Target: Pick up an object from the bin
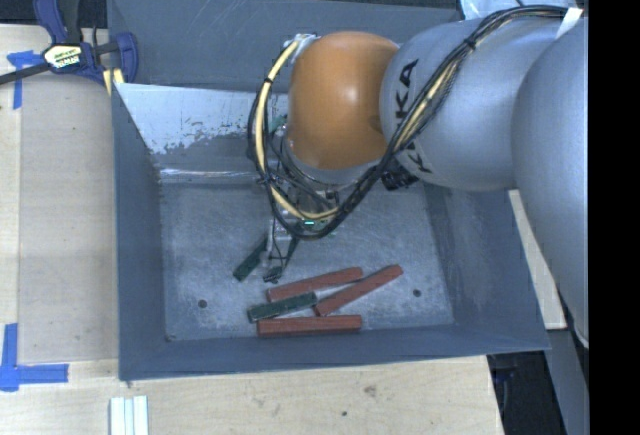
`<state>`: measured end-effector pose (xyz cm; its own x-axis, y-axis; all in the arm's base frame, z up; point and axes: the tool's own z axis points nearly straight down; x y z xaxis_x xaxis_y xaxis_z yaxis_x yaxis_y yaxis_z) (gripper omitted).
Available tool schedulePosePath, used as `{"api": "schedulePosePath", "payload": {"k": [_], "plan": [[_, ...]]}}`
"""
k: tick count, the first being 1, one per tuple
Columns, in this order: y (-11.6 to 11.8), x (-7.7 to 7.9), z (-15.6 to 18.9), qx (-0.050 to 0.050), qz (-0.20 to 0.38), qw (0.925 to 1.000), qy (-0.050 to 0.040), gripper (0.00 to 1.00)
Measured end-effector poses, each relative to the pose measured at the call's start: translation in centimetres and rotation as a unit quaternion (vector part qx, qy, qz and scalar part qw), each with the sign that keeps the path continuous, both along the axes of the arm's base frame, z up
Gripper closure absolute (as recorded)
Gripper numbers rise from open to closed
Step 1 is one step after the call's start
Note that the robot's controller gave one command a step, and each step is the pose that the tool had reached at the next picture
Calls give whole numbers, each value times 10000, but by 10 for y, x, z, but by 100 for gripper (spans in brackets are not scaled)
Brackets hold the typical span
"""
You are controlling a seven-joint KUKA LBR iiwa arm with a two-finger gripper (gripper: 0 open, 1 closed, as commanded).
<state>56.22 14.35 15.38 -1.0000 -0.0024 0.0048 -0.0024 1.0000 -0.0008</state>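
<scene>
Grey sheet metal makes up the sloping-walled bin [140,253], whose flat, scuffed floor carries a handful of slim bars gathered toward the near wall. The silver arm [480,103] comes in from the right, and its rounded orange wrist cover [335,103] and looped cables hang over the far middle of the floor.

Below the cover, the gripper [274,263] points down at the floor's centre. Whether it is open or closed cannot be told, nor whether it has hold of anything.

Just beside its tip, on the left, lies a short dark green bar [248,265]. Its long axis is tilted, running from lower left up to the right toward the gripper.

Nearer the front wall lie four more pieces close together:
- a long reddish-brown bar [318,284], almost level
- a second reddish-brown bar [362,287], slanting up to the right
- a small dark green bar [282,307], tucked against the left ends of the others
- a third reddish-brown bar [310,325], lying level just beside the front wall's foot

The left and right parts of the floor are bare, so the short green bar has open floor to its left.
</scene>
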Motion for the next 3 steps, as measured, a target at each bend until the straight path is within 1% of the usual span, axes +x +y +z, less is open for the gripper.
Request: {"api": "schedulePosePath", "payload": {"k": [1,2,3], "plan": [[0,2,4,9,-11,10000,-40,0],[1,-33,-73,12,321,9995,-1,0],[-27,-23,-79,27,396,9992,-71,100]]}}
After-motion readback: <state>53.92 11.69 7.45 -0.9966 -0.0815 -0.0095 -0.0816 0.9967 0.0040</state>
